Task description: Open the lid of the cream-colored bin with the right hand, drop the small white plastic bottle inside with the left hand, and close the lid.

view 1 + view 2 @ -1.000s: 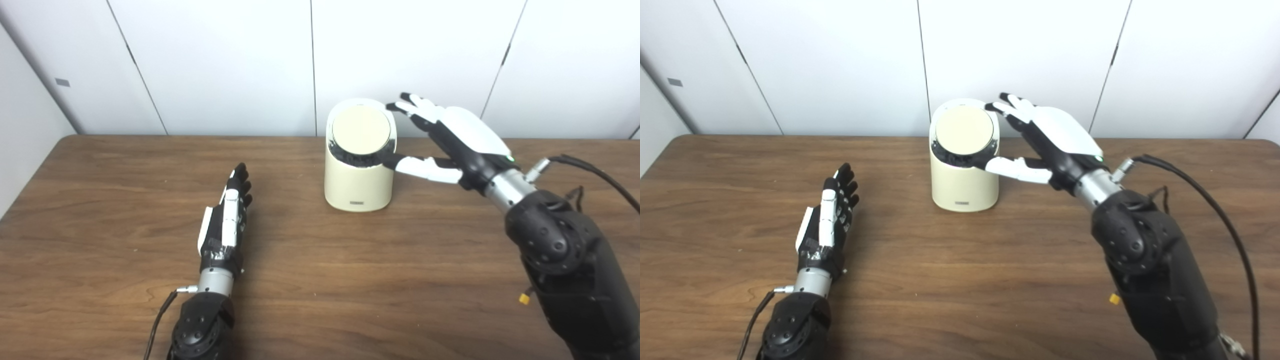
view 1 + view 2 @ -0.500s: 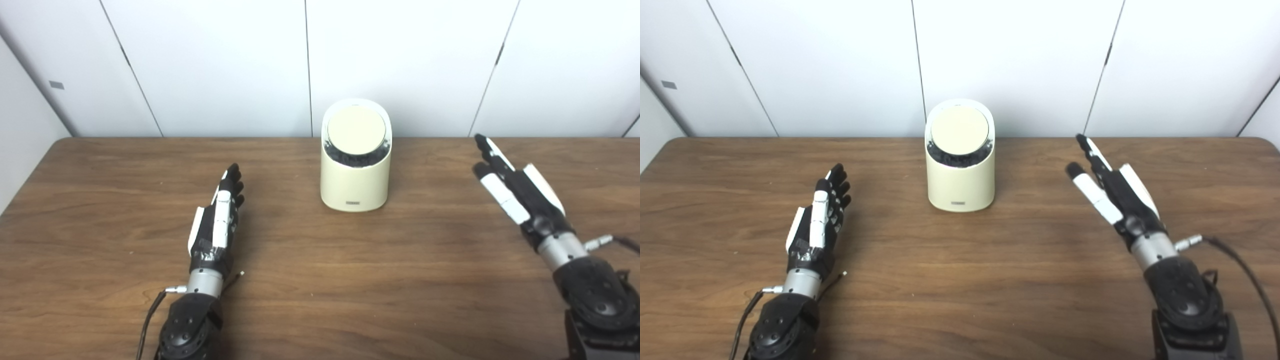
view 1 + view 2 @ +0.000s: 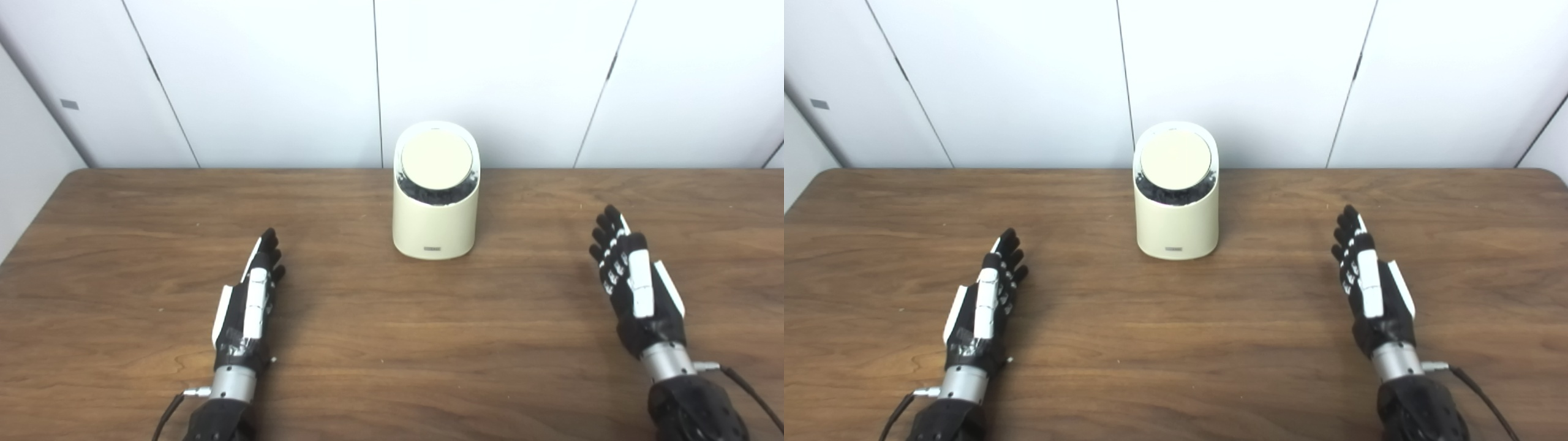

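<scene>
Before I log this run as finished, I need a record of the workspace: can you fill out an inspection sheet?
Surface: wooden table, bare wood showing.
Job's things: cream-colored bin upright at the table's far middle, lid closed; small white bottle not in view.
Clutter: nothing seen.
Hands: left hand and right hand low over the table, fingers extended, holding nothing, apart from the bin.
Cables: thin cable at the right wrist; another at the left wrist.
Surroundings: white wall panels behind.

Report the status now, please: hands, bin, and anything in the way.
Left robot hand open, empty, low over the table. Right robot hand the same. Bin upright, lid closed; bottle not in view. Nothing in the way.
</scene>
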Controlling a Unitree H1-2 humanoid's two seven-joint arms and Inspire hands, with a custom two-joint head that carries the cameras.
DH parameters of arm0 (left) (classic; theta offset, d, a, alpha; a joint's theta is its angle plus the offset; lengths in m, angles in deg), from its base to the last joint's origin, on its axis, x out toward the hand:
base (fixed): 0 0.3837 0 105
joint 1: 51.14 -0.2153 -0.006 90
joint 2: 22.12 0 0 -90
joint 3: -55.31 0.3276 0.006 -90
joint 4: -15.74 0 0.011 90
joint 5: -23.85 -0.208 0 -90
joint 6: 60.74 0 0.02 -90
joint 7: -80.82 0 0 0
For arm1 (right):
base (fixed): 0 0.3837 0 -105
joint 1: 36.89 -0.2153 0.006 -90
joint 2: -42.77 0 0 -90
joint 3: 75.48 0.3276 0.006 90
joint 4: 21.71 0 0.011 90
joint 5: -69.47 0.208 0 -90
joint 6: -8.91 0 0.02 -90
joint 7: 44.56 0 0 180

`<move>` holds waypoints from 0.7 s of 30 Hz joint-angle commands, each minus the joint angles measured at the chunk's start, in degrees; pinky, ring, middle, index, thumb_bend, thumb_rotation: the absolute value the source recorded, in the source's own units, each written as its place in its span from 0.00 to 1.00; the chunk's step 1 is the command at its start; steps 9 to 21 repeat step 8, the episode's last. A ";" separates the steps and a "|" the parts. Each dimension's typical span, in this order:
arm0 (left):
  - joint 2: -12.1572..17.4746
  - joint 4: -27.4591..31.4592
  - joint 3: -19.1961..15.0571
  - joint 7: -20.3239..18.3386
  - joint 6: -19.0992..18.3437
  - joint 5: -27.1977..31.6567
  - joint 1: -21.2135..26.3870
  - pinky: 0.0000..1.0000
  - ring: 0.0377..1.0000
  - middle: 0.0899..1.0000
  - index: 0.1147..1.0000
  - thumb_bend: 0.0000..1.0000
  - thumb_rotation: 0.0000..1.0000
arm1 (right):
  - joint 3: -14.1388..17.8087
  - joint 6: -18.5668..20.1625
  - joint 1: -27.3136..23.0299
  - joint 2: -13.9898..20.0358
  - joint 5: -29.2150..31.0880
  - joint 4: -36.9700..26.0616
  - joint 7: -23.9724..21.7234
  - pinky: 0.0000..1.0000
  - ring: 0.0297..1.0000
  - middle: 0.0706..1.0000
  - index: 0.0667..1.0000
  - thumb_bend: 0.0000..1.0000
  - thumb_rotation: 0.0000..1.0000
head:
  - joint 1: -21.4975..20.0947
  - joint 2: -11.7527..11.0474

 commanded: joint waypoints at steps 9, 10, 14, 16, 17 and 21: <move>1.29 -0.90 0.20 -0.68 7.20 -0.65 -2.37 1.00 1.00 1.00 1.00 0.55 1.00 | -1.55 -6.03 1.68 0.63 0.74 -0.99 2.37 1.00 1.00 1.00 0.99 0.59 1.00 | -0.44 0.60; 1.29 -0.90 0.20 -0.68 7.20 -0.65 -2.37 1.00 1.00 1.00 1.00 0.55 1.00 | -1.55 -6.03 1.68 0.63 0.74 -0.99 2.37 1.00 1.00 1.00 0.99 0.59 1.00 | -0.44 0.60; 1.29 -0.90 0.20 -0.68 7.20 -0.65 -2.37 1.00 1.00 1.00 1.00 0.55 1.00 | -1.55 -6.03 1.68 0.63 0.74 -0.99 2.37 1.00 1.00 1.00 0.99 0.59 1.00 | -0.44 0.60; 1.29 -0.90 0.20 -0.68 7.20 -0.65 -2.37 1.00 1.00 1.00 1.00 0.55 1.00 | -1.55 -6.03 1.68 0.63 0.74 -0.99 2.37 1.00 1.00 1.00 0.99 0.59 1.00 | -0.44 0.60; 1.29 -0.90 0.20 -0.68 7.20 -0.65 -2.37 1.00 1.00 1.00 1.00 0.55 1.00 | -1.55 -6.03 1.68 0.63 0.74 -0.99 2.37 1.00 1.00 1.00 0.99 0.59 1.00 | -0.44 0.60; 1.29 -0.90 0.20 -0.68 7.20 -0.65 -2.37 1.00 1.00 1.00 1.00 0.55 1.00 | -1.55 -6.03 1.68 0.63 0.74 -0.99 2.37 1.00 1.00 1.00 0.99 0.59 1.00 | -0.44 0.60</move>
